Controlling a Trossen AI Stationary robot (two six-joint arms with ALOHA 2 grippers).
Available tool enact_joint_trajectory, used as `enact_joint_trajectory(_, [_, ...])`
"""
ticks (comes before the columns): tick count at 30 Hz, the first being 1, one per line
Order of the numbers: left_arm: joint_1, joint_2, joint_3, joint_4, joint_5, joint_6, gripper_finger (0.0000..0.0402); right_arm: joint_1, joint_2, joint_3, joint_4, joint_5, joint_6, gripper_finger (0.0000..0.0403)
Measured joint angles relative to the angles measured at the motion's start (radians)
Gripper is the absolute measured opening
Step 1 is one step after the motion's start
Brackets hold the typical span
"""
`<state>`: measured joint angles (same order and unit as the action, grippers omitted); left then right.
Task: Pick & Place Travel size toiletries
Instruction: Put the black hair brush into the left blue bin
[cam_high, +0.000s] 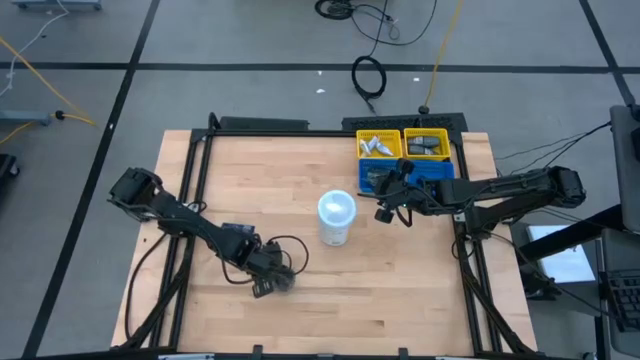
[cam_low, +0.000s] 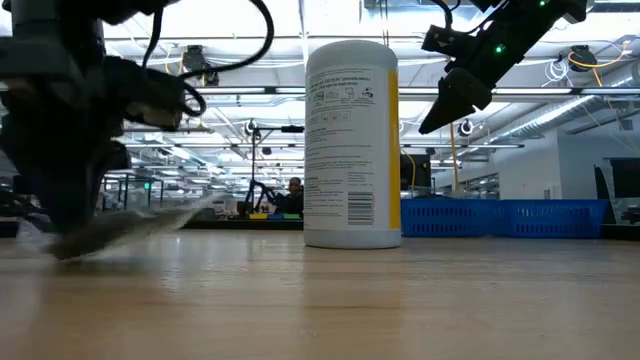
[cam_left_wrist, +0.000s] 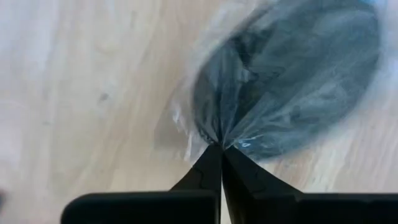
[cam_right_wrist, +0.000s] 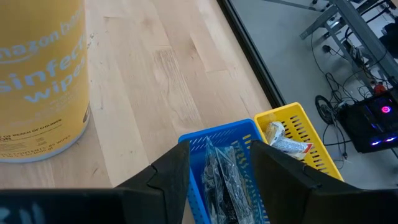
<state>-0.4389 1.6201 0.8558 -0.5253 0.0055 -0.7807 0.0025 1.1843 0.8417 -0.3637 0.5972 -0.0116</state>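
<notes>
Wooden table (cam_high: 400, 290), left tool (cam_left_wrist: 219, 149) pinching wrapped disc (cam_left_wrist: 292, 74)

The setting is a robotics laboratory or industrial test hall. The wooden table (cam_high: 330, 290) stands on a dark metal frame on a grey floor marked with black tape lines. Loose cables (cam_high: 368, 75) lie on the floor at 12 o'clock of the table. In the low view, exposed ceiling ducts and strip lights (cam_low: 250, 45) run overhead, and a person (cam_low: 293, 196) sits among distant workstations.
</notes>
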Motion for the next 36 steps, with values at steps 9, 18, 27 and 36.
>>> enact_joint_trajectory(9, [0.000,-0.176,0.001,0.000,-0.150,0.000,0.0000,0.000,0.000,0.000,0.001,0.000,0.000,0.0158])
enact_joint_trajectory(18, [0.000,-0.388,0.003,0.010,-0.470,0.015,0.0000,0.000,0.000,0.000,0.106,-0.065,-0.003,0.0161])
enact_joint_trajectory(27, [0.007,-0.490,0.003,0.128,-0.851,0.249,0.0000,0.000,0.000,0.000,0.275,-0.161,-0.034,0.0161])
enact_joint_trajectory(36, [0.110,-0.481,0.004,0.327,-0.960,0.482,0.0000,0.000,0.000,0.000,0.445,-0.158,-0.038,0.0160])
